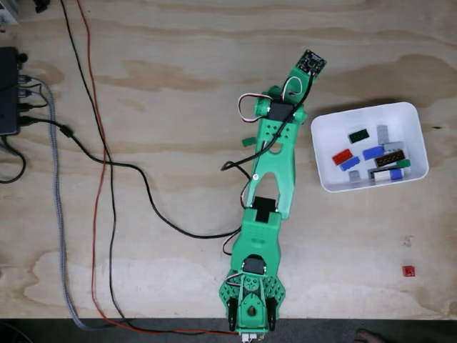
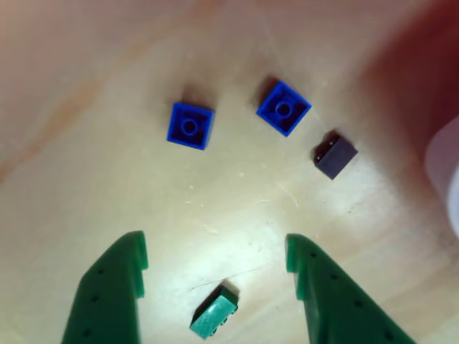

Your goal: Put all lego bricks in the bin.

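Green was the colour of the moment: a small green brick (image 2: 214,313) lay tilted on the pale wooden surface (image 1: 164,93), squarely in the gap between the two green fingers (image 2: 107,301) of the hand (image 2: 215,261), which stood partly open and gripped nothing. In the other view that brick sat low in the gap, about midway between the left finger and the right. To do this step well, by my reading, the hand needed to drop straight down with the brick centred and close across its short sides, since a skewed brick could twist out or skid on the smooth wood. Beyond it waited two blue bricks (image 2: 190,125), side by side but apart, and one dark brick (image 2: 335,157) to their right, near a white blur at the frame's right edge that may have been the bin. So four loose bricks were counted in the other view. In the fixed view the bin (image 1: 325,128) sat toward the surface's right edge, holding roughly nine or ten bricks, red, blue, green, grey, black and white among them, too heaped to count exactly. One more red brick (image 1: 408,271) lay alone near the surface's lower right corner. Plenty of picking was left, it seemed.
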